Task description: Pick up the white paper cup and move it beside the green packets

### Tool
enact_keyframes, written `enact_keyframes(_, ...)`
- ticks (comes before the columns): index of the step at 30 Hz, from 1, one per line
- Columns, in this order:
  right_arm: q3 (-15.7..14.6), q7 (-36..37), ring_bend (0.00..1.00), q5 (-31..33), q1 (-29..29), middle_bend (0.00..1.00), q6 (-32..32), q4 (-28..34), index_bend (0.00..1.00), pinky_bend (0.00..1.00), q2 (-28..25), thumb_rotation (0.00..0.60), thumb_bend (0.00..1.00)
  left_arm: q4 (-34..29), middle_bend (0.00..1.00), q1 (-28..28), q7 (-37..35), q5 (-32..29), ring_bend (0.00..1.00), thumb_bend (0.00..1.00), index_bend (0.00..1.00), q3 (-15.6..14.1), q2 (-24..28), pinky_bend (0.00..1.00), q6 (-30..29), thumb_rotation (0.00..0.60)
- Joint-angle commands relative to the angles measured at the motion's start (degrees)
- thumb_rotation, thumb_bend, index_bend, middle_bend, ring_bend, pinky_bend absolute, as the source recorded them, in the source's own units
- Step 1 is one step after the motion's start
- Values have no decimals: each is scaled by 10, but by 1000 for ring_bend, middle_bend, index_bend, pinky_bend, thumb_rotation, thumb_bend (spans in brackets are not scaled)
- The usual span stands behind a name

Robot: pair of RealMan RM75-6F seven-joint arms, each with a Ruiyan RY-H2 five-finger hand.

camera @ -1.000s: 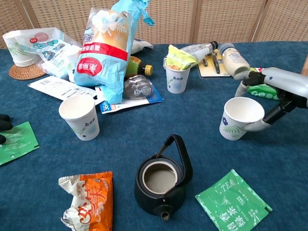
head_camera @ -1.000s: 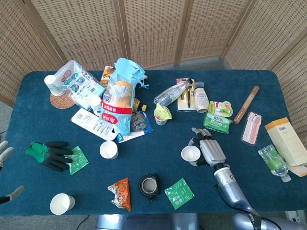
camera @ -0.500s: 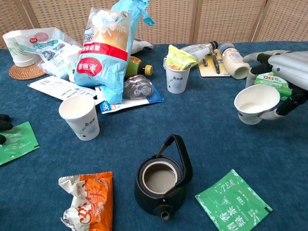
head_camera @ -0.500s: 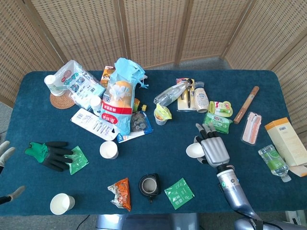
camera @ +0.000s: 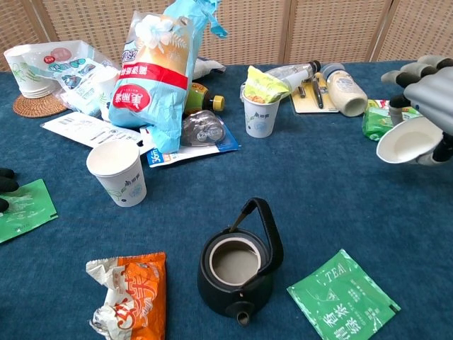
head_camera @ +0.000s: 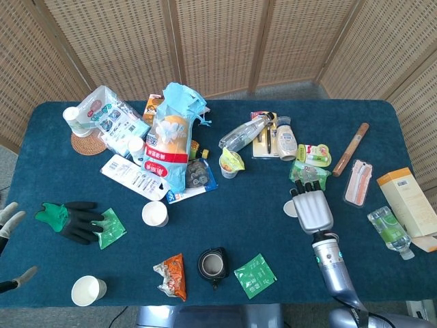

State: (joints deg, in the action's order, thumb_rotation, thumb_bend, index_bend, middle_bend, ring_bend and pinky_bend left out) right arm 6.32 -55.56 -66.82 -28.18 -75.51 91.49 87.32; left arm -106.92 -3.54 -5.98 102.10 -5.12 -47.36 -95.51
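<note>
1. From the head view, the right hand (head_camera: 313, 208) hangs over the blue counter (head_camera: 382, 130), palm down, just in front of the green packets (head_camera: 306, 168). Only a sliver of the white paper cup (head_camera: 291, 210) shows at the hand's left edge, tucked under the palm. The fingers (head_camera: 305, 187) point towards the packets, their tips reaching the packets' near edge in this view. The left hand (head_camera: 9, 222) shows at the far left edge, off the counter, holding nothing, its fingers apart. A black and green glove (head_camera: 74, 220) lies near that side, and a black teapot (head_camera: 212, 263) sits at the front, between an orange snack bag (head_camera: 172, 275) and a flat green tea sachet (head_camera: 255, 275).

2. From the chest view, the right hand (camera: 429, 92) grips the white paper cup (camera: 410, 141) from above, the cup tilted with its mouth towards the camera and lifted clear of the counter (camera: 318, 184). The green packets (camera: 377, 117) lie just behind and beside the cup. A second paper cup (camera: 117, 172) stands upright at the left. The left hand does not show here.
</note>
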Motion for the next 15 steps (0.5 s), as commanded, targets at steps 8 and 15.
enact_keyframes(8,-8,30,0,33,-2,0,43,28,290,0,-11,600,15,-1,0,0,3,1,0,204,0,-1,-1,0,2,600)
enact_keyframes(15,-18,97,0,23,-7,0,87,45,110,0,-40,600,0,-1,0,-2,5,2,0,204,0,0,-3,0,-3,600)
